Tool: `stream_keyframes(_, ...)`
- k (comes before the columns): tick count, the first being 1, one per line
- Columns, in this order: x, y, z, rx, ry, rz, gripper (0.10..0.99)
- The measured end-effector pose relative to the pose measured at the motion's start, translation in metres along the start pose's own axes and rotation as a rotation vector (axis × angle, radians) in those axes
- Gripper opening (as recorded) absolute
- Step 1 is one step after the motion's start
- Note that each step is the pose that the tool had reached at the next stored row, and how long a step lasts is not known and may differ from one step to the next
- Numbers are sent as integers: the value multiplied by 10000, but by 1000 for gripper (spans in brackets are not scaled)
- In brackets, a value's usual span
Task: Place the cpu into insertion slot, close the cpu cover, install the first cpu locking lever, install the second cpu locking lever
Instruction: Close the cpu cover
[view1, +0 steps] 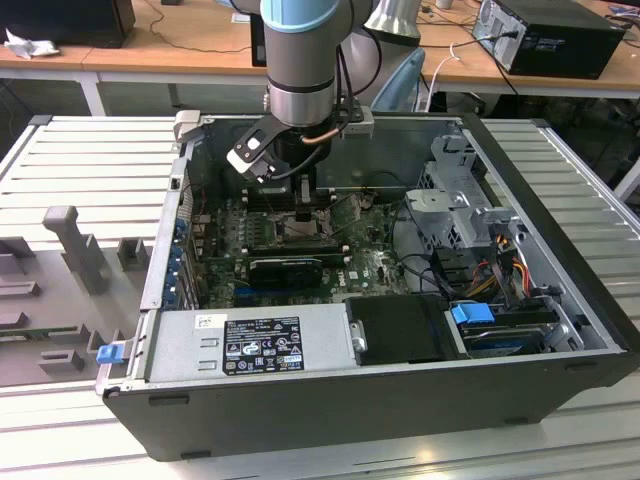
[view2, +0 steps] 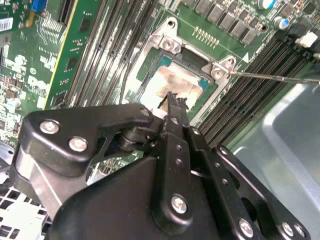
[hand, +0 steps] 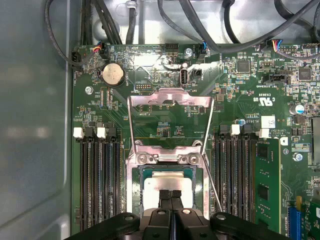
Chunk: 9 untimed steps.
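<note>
Gripper (hand: 170, 195) closed, fingertips pressed together, nothing gripped, tips just over pale face of cpu (hand: 161, 181) (contact unclear). Cpu lies in insertion slot (hand: 135, 187), mid motherboard (hand: 240, 100), between memory-slot banks. Cpu cover (hand: 170, 96) swung open off slot's hinged edge. Thin lever wire (hand: 212, 185) slants beside slot. Computer case (view1: 400, 400) open on desk (view1: 90, 150).
</note>
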<state>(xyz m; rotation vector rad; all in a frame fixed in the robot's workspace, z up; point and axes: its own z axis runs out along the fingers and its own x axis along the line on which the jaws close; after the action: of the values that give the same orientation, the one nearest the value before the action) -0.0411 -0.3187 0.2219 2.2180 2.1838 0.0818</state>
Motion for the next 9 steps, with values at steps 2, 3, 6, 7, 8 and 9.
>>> stream_keyframes(2, 0, 0, -2, 0, 1, 0, 106)
stream_keyframes(3, 0, 1, -8, 2, -6, 0, 106)
stream_keyframes(6, 0, 2, -32, 0, -5, -1, 106)
stream_keyframes(7, 1, 3, -45, 0, -4, -1, 106)
stream_keyframes(8, 1, 4, -60, -1, -3, -1, 106)
stream_keyframes(9, 1, 4, -64, 0, -3, -1, 106)
